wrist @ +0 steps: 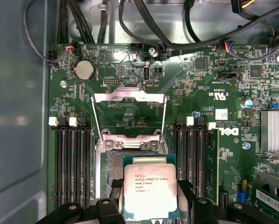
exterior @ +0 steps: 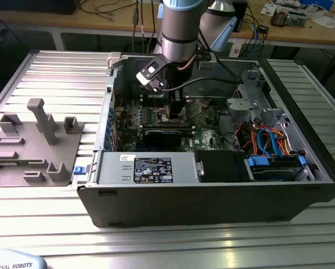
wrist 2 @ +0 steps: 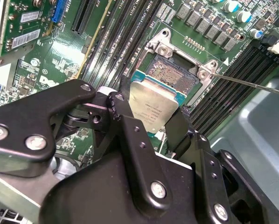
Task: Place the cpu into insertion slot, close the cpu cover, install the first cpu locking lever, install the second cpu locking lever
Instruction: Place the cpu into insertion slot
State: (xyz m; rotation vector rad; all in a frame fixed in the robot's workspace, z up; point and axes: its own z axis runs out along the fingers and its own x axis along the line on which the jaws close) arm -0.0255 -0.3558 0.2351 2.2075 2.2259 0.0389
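Note:
Inside the open computer case, my gripper (exterior: 170, 109) hangs low over the green motherboard (exterior: 204, 120). In both wrist views its black fingers (wrist 2: 125, 105) are shut on two opposite edges of the cpu (wrist 2: 153, 107), a flat square chip with a silver-grey top (wrist: 150, 186). The chip hovers just above one side of the insertion slot (wrist 2: 172, 77), and part of the slot's pin field (wrist: 114, 168) is still uncovered. The cpu cover (wrist: 129, 116), a silvery frame with a large window, stands swung open beyond the slot. A thin wire locking lever (wrist 2: 247, 84) sticks out from the slot's corner.
Black memory slots (wrist: 69, 163) flank the socket on both sides. Cables (wrist: 177, 28) run along the board's far edge, and a coin cell (wrist: 86, 70) sits near it. A drive bay with orange and blue wires (exterior: 274, 145) is at the exterior view's right; a grey fixture (exterior: 38, 145) lies outside the case.

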